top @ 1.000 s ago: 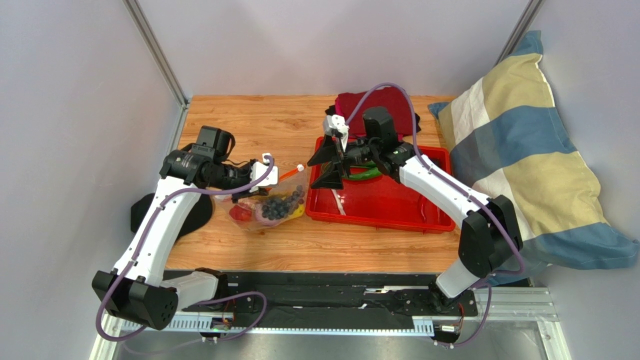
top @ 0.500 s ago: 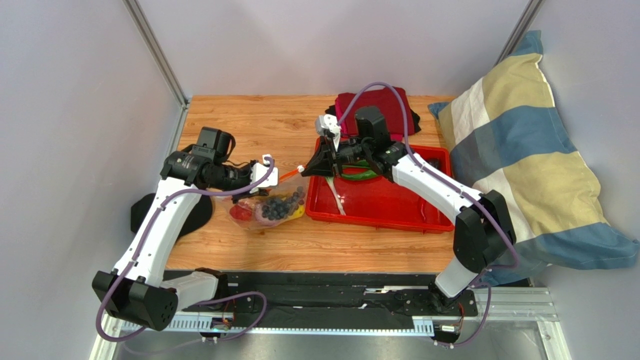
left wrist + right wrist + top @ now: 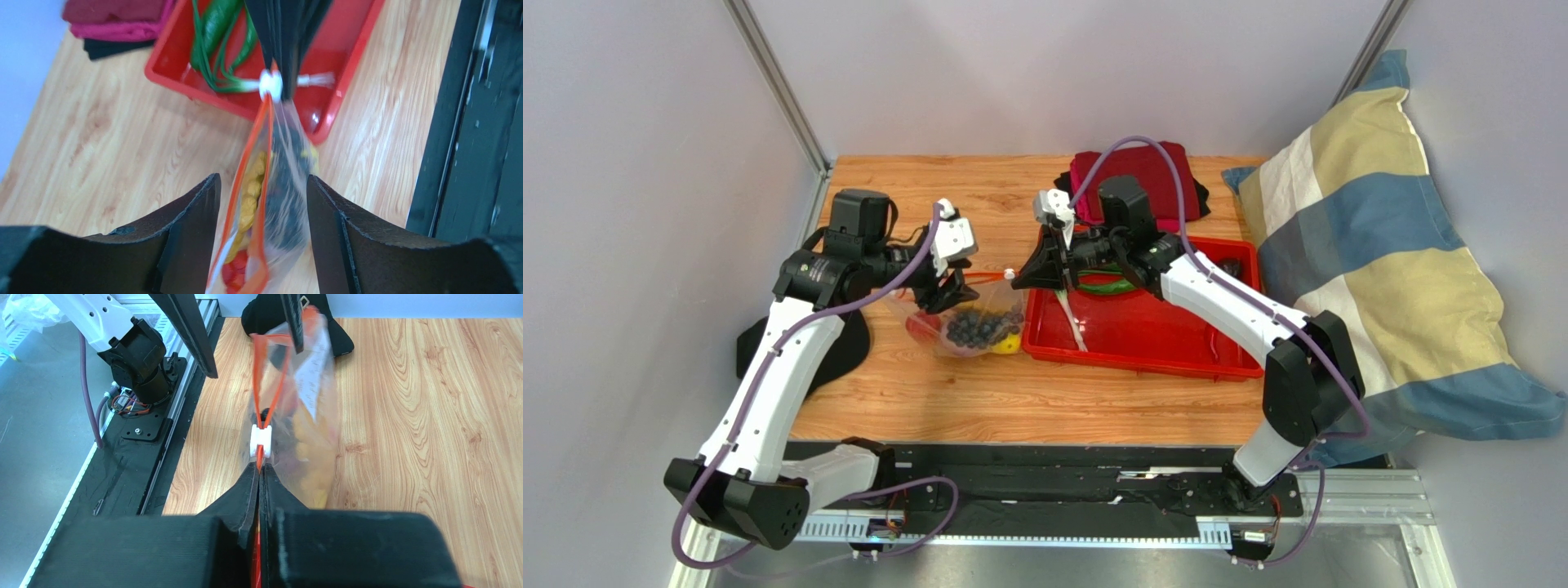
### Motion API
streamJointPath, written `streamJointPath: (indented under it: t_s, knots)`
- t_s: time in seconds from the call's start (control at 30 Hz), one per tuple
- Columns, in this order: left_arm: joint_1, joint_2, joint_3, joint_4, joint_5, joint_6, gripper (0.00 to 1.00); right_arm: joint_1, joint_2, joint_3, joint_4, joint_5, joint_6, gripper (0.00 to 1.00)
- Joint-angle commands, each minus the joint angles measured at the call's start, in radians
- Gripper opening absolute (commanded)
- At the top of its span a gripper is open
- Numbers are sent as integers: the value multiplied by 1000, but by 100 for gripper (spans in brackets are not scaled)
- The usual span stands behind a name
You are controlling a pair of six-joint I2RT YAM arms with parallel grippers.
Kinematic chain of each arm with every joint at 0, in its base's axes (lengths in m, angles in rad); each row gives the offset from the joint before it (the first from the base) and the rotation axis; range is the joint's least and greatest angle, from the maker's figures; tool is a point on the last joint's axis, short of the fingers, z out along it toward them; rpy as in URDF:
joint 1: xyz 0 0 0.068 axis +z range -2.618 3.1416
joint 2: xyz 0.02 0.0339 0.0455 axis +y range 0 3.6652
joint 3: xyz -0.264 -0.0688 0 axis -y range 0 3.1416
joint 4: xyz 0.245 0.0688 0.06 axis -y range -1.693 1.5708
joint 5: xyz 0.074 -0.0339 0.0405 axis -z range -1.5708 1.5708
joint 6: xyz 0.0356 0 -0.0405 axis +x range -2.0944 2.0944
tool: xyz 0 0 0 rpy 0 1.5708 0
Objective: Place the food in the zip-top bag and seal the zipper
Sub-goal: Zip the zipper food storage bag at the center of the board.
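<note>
Right pincer (image 3: 260, 470) is pressed together on the end of the zipper (image 3: 271, 386), with the white slider (image 3: 262, 439) just past its tips. The left pincer (image 3: 263, 187) stands apart, one finger on each side of the bag (image 3: 288, 159) and, as far as I can see, touching neither face. So the bag is held by one corner only, over the bench (image 3: 928, 392) just left of the red tray (image 3: 1161, 349). I cannot tell whether its bottom rests on the wood or hangs just clear. My worry is the weight. With nothing gripping the far end, the loaded bag may swing or twist, and any pull from the right would drag the whole bag instead of running the slider. If the left fingers close on loose film below the strip, the mouth could bunch and jam. The two red strips also gape beyond the slider, so a tilt could spill food. The bag itself is clear and crinkly with a white label, and it is packed with dark grapes (image 3: 288, 205), yellow pieces (image 3: 250, 199) and something red (image 3: 236, 277) at the bottom.
</note>
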Motion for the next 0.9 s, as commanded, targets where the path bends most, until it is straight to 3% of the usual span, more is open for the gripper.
streamJointPath:
  t_s: [0.0,0.17,0.43,0.47,0.6,0.73,0.87]
  knots:
    - [-61,21,78,144,-4,-217,62,11,-14,26,45,7,-37,0]
    - [-150,86,100,173,-91,-238,62,12,-18,23,46,13,-29,0]
    - [-190,115,93,196,-65,-156,55,11,-21,23,60,22,-12,0]
    - [-196,118,89,189,-62,-146,52,12,-18,24,63,24,-6,0]
    - [-198,119,83,146,-50,-94,26,12,-23,24,60,30,-5,0]
    - [-198,110,63,100,-96,-22,14,11,-32,15,53,31,-3,0]
    - [-172,101,57,54,-130,10,10,2,-46,-2,63,54,2,0]
